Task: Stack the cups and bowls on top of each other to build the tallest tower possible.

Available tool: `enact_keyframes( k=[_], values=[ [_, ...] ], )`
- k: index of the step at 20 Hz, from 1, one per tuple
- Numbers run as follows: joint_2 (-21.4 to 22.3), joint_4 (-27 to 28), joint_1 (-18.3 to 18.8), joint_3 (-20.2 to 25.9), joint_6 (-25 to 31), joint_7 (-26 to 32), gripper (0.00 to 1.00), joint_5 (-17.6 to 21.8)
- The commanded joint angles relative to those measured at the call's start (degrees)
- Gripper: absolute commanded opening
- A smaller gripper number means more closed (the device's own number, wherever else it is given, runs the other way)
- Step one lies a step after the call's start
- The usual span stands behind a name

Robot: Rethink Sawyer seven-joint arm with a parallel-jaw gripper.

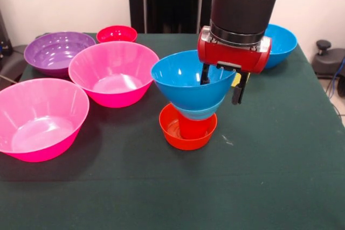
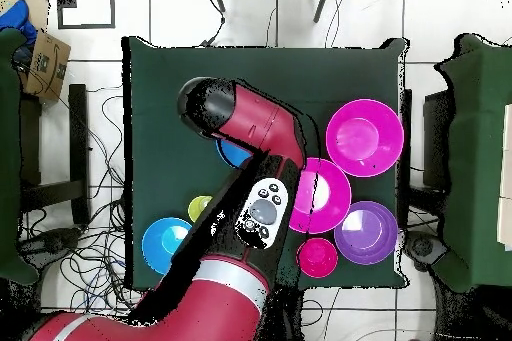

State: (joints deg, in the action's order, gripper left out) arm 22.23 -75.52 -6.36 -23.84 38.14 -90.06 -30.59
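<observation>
The tower stands mid-table: a small orange bowl [image 1: 173, 133] at the bottom, a red cup [image 1: 193, 129] in it, a small light-blue bowl [image 1: 200, 113], and a large blue bowl [image 1: 183, 82] on top, tilted slightly. My gripper [image 1: 221, 83] is open and straddles the top bowl's right rim, one finger [image 1: 205, 74] inside and the other outside. A yellow cup [image 1: 236, 79] shows just behind the gripper. In the overhead view the arm hides the gripper; only a sliver of the tower's blue bowl [image 2: 232, 153] and the yellow cup [image 2: 199, 207] show.
Two large pink bowls [image 1: 112, 71] [image 1: 40, 117], a purple bowl [image 1: 54, 52] and a small red bowl [image 1: 116, 33] fill the left side of the green table [image 1: 269, 165]. A second large blue bowl [image 1: 281, 44] sits at the far right.
</observation>
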Motion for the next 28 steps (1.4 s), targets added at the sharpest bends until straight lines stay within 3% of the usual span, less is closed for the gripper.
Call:
enact_keyframes(
  k=[1, 28],
  values=[
    [0.82, 2.27, 0.43, 4.68, 6.46, -5.35, 1.0, 5.0],
    [2.85, 9.13, 0.18, 1.73, 16.05, -7.8, 1.0, 4.97]
  ],
)
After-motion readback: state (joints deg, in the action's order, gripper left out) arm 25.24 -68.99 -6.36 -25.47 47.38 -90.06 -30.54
